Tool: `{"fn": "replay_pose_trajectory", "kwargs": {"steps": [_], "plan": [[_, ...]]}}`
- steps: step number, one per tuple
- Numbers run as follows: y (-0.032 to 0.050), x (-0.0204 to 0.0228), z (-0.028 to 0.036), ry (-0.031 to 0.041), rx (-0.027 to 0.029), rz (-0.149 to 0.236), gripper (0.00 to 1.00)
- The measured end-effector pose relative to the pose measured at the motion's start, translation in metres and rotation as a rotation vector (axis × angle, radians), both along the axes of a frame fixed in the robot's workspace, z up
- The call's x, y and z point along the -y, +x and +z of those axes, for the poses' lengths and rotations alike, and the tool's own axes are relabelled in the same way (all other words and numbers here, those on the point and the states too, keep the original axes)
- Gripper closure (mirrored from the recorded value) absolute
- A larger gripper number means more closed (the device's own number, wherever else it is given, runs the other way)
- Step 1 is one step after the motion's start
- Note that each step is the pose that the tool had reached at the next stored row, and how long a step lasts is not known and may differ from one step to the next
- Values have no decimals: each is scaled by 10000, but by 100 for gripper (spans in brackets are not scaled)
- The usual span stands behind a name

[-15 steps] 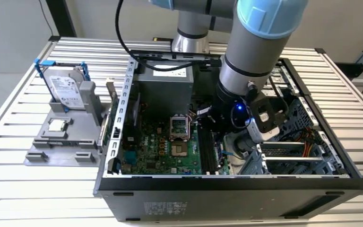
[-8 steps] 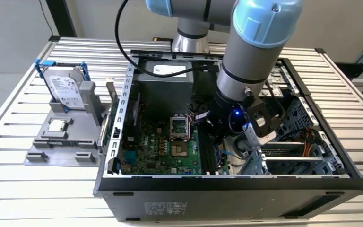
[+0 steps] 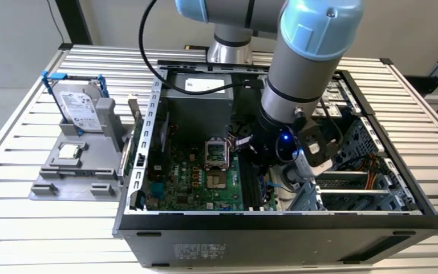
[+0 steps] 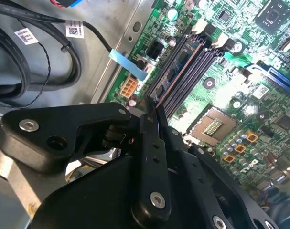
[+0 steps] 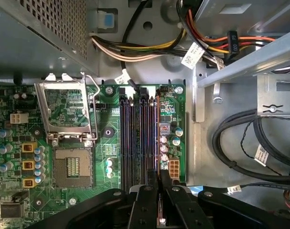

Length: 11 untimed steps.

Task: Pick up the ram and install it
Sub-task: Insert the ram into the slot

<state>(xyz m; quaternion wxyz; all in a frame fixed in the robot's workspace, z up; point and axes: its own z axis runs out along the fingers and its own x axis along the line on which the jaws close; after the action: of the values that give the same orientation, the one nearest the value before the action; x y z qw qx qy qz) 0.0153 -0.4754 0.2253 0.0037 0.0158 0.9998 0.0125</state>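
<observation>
**Ram stick held over the memory slots**

The ram, a long, thin, dark stick, is seen from its edge in the second wrist view. It is pinched between the black metal fingers of the gripper, which are pressed tight on it. The stick is stood on its edge and lined up with the long black memory slots right under the gripper. It cannot be told if the stick is pushed all the way into a slot.

The slots are set in the green circuit board. Just beside them, a little way from the fingers, a square silver chip socket is seen with its metal lid flipped up. On the other side of the gripper, thick black cables are laid on the grey metal floor.

In the exterior view, the grey and blue robot arm is reached down into the open black computer case. Well away from the gripper, toward the exterior view's left, a silver boxy hard drive is stood in a grey holder, with a small square silver chip laid just below it. Everything is set on a slatted metal table.
</observation>
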Motion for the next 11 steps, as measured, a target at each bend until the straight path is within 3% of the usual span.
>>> {"fn": "replay_pose_trajectory", "kwargs": {"steps": [11], "plan": [[-8, 9, -10, -13, 0, 150, 100]]}}
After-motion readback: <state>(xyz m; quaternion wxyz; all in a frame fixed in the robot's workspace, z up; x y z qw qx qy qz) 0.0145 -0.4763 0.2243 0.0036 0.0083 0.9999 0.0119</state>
